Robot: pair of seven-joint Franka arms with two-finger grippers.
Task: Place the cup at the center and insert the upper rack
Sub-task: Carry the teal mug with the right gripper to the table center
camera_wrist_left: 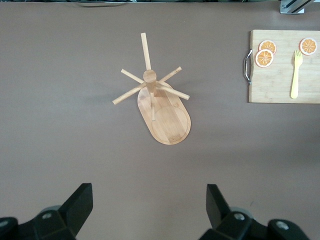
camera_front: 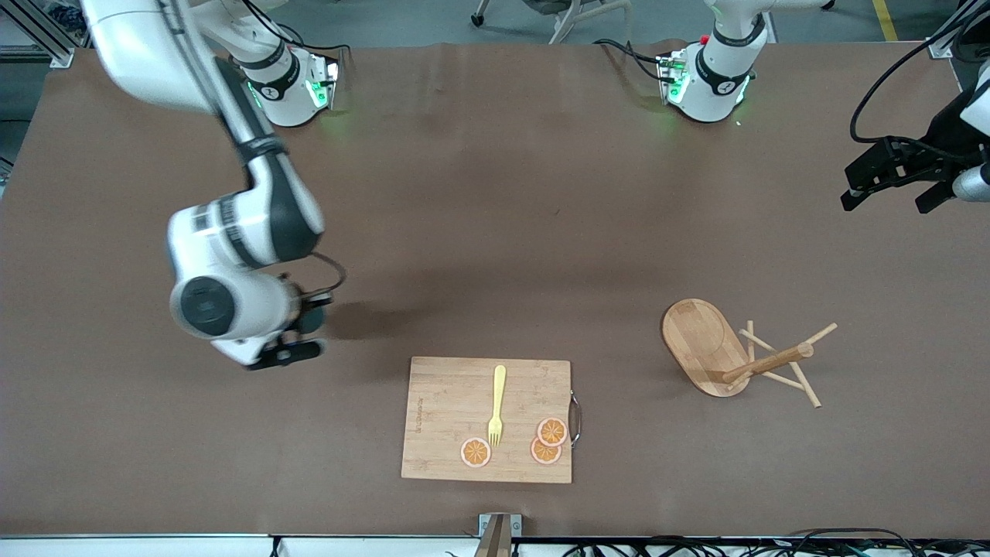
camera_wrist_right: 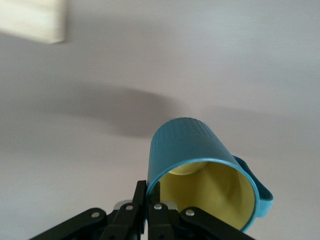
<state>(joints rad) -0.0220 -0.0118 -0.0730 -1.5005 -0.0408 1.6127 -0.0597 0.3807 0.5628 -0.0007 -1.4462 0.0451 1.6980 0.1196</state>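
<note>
My right gripper point(camera_wrist_right: 153, 192) is shut on the rim of the cup point(camera_wrist_right: 190, 145), a teal mug with a yellow inside and a small side handle. One finger is inside the rim and one outside. In the front view this gripper point(camera_front: 290, 348) hangs over the table beside the cutting board, toward the right arm's end, and the arm hides most of the cup point(camera_front: 313, 318). The upper rack point(camera_front: 700, 344) is a wooden stand with an oval base, a post and crossing pegs; whether it stands or lies tipped I cannot tell. My left gripper point(camera_front: 889, 199) waits open, high above the rack point(camera_wrist_left: 165, 112), with nothing between its fingers point(camera_wrist_left: 82, 200).
A bamboo cutting board point(camera_front: 445, 433) lies near the table's front edge, with a yellow fork point(camera_front: 496, 406) and three orange slices point(camera_front: 551, 432) on it. It has a metal handle point(camera_front: 575, 418) on the side toward the rack. Brown table point(camera_front: 503, 232) spreads between the arms' bases.
</note>
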